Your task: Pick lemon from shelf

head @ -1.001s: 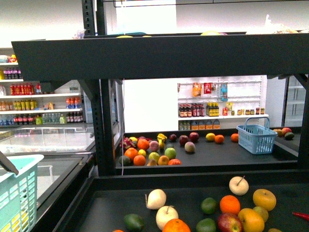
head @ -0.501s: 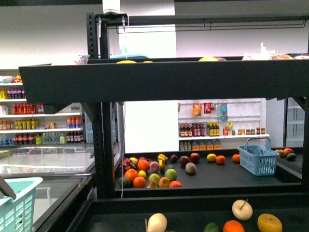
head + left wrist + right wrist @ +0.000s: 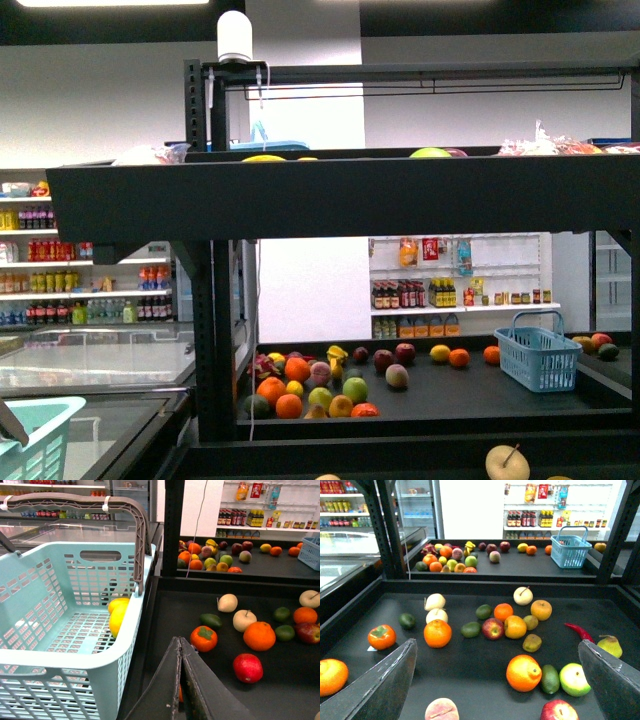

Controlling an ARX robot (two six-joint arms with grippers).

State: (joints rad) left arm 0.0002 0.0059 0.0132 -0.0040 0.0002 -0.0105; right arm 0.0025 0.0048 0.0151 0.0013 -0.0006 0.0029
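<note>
The black shelf (image 3: pixel 300 200) fills the front view; yellow tops (image 3: pixel 263 157) peek over its top tier's edge. A small bright yellow lemon-like fruit (image 3: pixel 294 387) lies in the fruit pile on a farther tray. Neither gripper shows in the front view. My left gripper (image 3: pixel 180 642) is shut and empty, above the lower tray's near edge beside a teal basket (image 3: pixel 65 655) that holds yellow fruit (image 3: pixel 118 614). My right gripper (image 3: pixel 497 645) is wide open and empty above the lower tray (image 3: pixel 470 675), over scattered oranges, apples and limes.
A blue basket (image 3: pixel 538 357) stands on the farther tray at the right. Black upright posts (image 3: pixel 212 330) flank the tiers. An orange (image 3: pixel 523 672), a lime (image 3: pixel 550 678) and a green apple (image 3: pixel 575 679) lie between my right fingers. White wall shelves of bottles (image 3: pixel 80 280) stand behind.
The front view has risen: the top tier's edge sits lower in the frame, the near tray's fruit has slid almost out at the bottom, and the teal basket has dropped lower.
</note>
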